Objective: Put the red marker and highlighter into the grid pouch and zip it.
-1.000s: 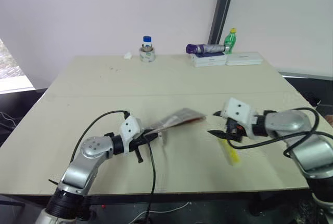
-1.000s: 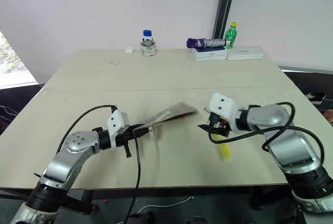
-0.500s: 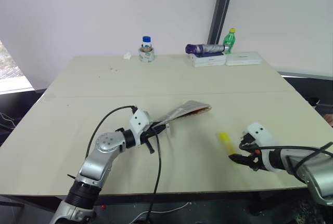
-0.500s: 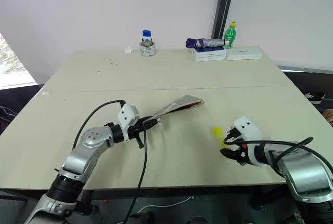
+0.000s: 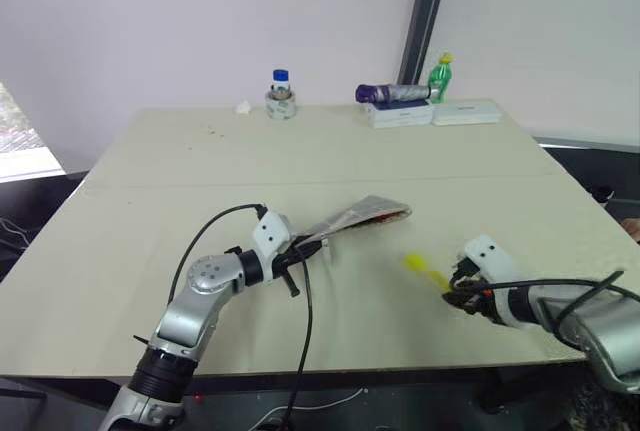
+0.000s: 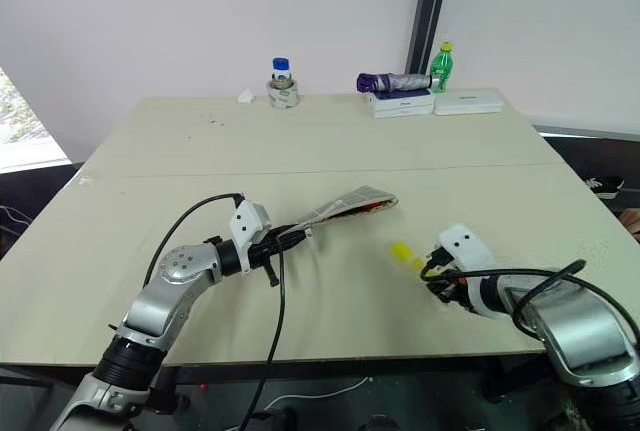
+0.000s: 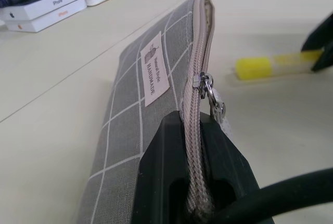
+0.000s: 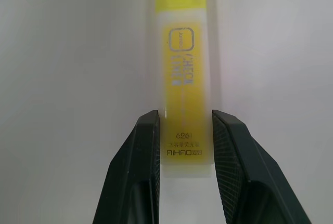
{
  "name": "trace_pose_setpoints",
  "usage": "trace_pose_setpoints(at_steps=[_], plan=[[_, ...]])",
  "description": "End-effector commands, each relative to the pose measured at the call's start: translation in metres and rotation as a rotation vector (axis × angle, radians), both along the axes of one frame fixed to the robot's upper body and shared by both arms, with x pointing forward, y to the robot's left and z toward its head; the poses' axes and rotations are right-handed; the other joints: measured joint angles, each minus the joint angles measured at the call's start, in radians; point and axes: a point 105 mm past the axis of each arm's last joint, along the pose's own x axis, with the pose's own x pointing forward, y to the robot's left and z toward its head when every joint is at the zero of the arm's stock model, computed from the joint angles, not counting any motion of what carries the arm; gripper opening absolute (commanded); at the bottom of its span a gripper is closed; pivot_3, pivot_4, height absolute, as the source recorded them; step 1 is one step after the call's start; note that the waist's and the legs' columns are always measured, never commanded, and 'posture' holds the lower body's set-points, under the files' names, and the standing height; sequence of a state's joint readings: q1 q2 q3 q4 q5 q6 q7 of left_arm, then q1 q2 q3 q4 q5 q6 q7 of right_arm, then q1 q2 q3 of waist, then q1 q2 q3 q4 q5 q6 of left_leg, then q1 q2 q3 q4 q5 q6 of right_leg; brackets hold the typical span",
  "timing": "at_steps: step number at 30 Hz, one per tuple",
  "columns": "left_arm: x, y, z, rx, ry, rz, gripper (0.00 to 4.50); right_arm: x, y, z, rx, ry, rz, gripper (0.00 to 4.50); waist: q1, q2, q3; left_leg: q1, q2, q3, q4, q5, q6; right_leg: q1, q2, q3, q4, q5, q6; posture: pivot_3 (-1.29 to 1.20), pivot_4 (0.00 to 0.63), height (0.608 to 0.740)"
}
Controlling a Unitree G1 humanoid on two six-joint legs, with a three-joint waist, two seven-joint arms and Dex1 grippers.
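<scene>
Right wrist view, hand (image 8: 186,146) pinching highlighter (image 8: 183,73) (label legible)

A pale beige table (image 5: 330,156) carries a small bottle (image 5: 281,94) and two white boxes (image 5: 435,113).

"HANDMADE" is printed on the white label (image 7: 152,68) of the grid pouch (image 7: 135,109). "iPhone" is seen on a white box (image 7: 44,13). "6261" and, seemingly, "AIHAO" are read on the highlighter (image 8: 186,78).
</scene>
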State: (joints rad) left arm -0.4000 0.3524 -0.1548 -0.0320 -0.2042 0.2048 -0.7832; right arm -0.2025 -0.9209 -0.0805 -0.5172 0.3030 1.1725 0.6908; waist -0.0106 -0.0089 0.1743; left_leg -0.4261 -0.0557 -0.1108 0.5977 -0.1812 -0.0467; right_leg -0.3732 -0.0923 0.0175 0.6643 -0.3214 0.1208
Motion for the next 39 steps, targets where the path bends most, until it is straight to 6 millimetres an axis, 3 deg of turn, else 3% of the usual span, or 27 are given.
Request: trace_pose_setpoints(at_steps=[1, 4, 6, 30, 39], plan=[[-0.001, 0.000, 0.009, 0.008, -0.052, -0.009, 0.00, 0.001, 0.024, 0.043, -0.054, -0.183, 0.228, 0.83, -0.002, 0.000, 0.000, 0.000, 0.000, 0.000, 0.000, 0.000, 0.000, 0.000, 0.000, 0.000, 0.000, 0.000, 0.000, 0.00, 0.150, 0.740], [-0.002, -0.001, 0.009, 0.016, -0.057, -0.013, 0.00, 0.006, 0.029, 0.071, -0.070, -0.257, 0.274, 0.83, -0.004, 0.000, 0.001, 0.000, 0.001, 0.000, -0.001, 0.000, 0.000, 0.000, 0.001, 0.000, 0.000, 0.000, 0.000, 0.00, 0.150, 0.740], [-0.002, -0.001, 0.008, 0.017, -0.058, -0.015, 0.00, 0.008, 0.028, 0.076, -0.087, -0.247, 0.277, 0.83, -0.001, 0.000, 0.001, 0.000, 0.001, 0.000, 0.000, 0.000, 0.000, 0.000, 0.001, 0.000, 0.000, 0.000, 0.000, 0.00, 0.150, 0.740], [-0.010, -0.007, 0.006, 0.053, -0.090, -0.053, 0.00, 0.015, 0.030, 0.055, -0.105, -0.130, 0.301, 0.83, 0.001, -0.001, 0.001, -0.001, 0.000, 0.000, 0.000, 0.000, 0.000, 0.000, -0.001, -0.001, -0.001, 0.000, 0.000, 0.00, 0.150, 0.740], [-0.023, -0.014, -0.004, 0.198, -0.182, -0.152, 0.00, 0.015, 0.040, 0.049, -0.118, -0.081, 0.347, 0.83, 0.000, -0.001, 0.001, -0.001, 0.000, 0.000, -0.001, 0.000, 0.000, 0.000, -0.001, -0.001, -0.001, 0.000, 0.000, 0.00, 0.150, 0.740]])
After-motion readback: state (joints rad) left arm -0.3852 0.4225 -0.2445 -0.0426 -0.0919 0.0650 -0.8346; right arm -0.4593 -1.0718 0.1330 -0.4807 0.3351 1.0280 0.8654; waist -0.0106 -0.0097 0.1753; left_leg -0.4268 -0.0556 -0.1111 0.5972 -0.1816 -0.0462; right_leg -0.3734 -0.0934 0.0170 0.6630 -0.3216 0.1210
